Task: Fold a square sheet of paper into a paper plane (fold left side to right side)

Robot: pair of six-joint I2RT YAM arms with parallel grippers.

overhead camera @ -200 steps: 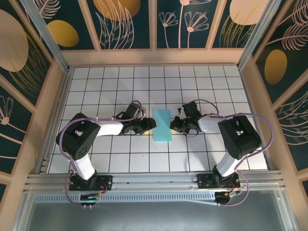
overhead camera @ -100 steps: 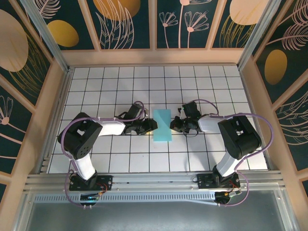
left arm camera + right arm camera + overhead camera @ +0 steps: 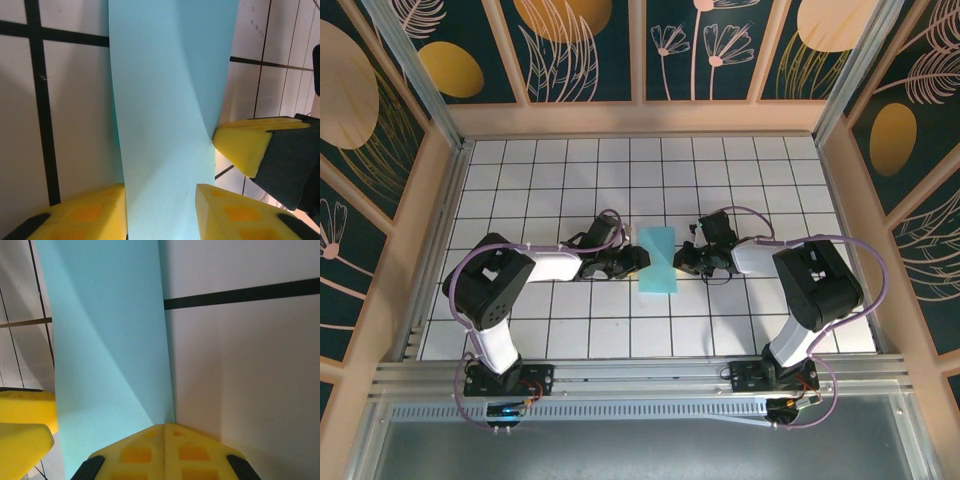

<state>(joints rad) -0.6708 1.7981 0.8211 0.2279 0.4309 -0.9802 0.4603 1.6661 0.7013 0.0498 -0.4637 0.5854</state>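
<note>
— Where's the square sheet of paper?

— In the middle of the white grid table, between the two arms. It lies doubled over into a narrow upright strip, long sides running away from the bases. In the wrist views its top layer bows up a little rather than lying dead flat.

— And the left gripper?

— Low at the strip's left long edge. From its own camera the yellow pads stand apart, and the teal paper runs up through the gap between them (broad face to the lens, so nothing is nipped across its thickness). Whether either pad touches the paper's edge, I can't tell from that angle.

— Right gripper?

— At the opposite long edge, its jaws closed tight. In its wrist view the two fingers meet in a single yellow wedge, the tip sitting right at the paper's right edge, about midway along it. No paper shows between those fingers.

— How near are the two grippers?

— Near each other, with the strip's width between them.
</note>
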